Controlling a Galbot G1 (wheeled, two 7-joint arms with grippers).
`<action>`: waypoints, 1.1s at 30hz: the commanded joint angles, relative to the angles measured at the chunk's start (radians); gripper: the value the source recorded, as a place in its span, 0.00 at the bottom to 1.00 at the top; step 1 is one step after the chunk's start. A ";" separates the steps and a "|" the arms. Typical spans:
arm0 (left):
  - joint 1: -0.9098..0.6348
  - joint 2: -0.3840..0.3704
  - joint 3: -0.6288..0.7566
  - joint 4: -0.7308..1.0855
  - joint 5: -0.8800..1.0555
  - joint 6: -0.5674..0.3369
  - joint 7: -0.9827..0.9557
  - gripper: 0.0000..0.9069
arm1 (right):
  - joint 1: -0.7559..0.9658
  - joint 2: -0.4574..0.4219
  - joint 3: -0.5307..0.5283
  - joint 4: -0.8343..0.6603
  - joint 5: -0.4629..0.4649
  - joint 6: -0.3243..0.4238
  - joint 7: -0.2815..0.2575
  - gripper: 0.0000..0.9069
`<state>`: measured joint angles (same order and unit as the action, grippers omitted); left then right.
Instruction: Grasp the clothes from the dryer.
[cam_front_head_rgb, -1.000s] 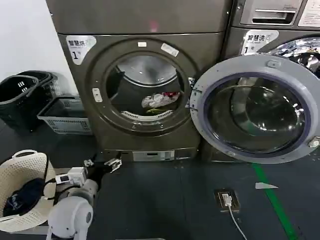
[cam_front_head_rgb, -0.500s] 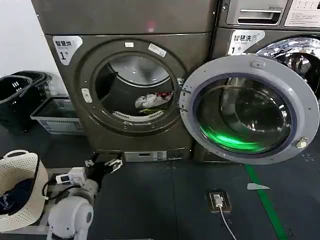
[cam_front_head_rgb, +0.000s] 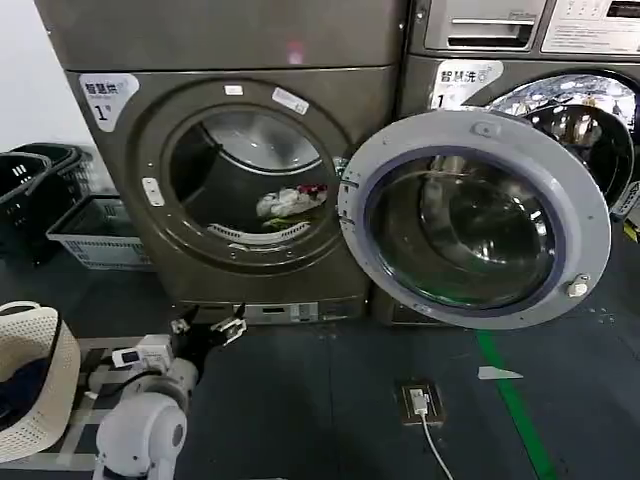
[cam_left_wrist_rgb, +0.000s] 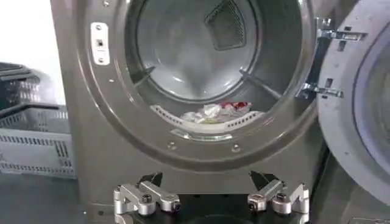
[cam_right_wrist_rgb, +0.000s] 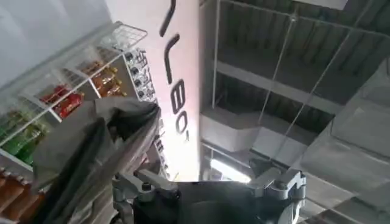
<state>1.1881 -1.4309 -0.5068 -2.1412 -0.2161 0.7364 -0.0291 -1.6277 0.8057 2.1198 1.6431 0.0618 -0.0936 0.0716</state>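
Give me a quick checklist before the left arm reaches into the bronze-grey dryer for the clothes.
1. Grey-rimmed glass door swung fully open: ok.
2. Small white, red and yellow-green clothes bundle lying near the drum's front lip: ok.
3. Left gripper open, facing the bronze-grey dryer port: ok.
4. Left gripper inside the drum: not ok, low in front of the machine.
5. Right gripper open, pointed up and away: ok.

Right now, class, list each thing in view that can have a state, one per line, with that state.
Bronze-grey metal dryer: port open.
Grey-rimmed glass door: swung wide open.
White, red and yellow-green clothes: lying in the drum, ungrasped.
Left end effector: open, empty, facing the port.
Right end effector: open, empty, pointing upward.
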 joint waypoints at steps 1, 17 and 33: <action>-0.001 -0.001 0.002 0.004 0.013 0.049 0.008 1.00 | 0.000 0.000 0.002 0.002 0.006 -0.002 0.012 1.00; -0.004 0.005 0.000 0.000 0.011 0.049 0.016 1.00 | -0.004 -0.002 0.027 -0.001 0.027 -0.021 0.019 1.00; -0.003 0.004 0.007 0.006 0.010 0.049 0.021 1.00 | -0.010 -0.001 0.033 -0.004 0.025 -0.020 0.020 1.00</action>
<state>1.1876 -1.4271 -0.5036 -2.1337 -0.2060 0.7364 -0.0091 -1.6381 0.8069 2.1523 1.6402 0.0854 -0.1127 0.0912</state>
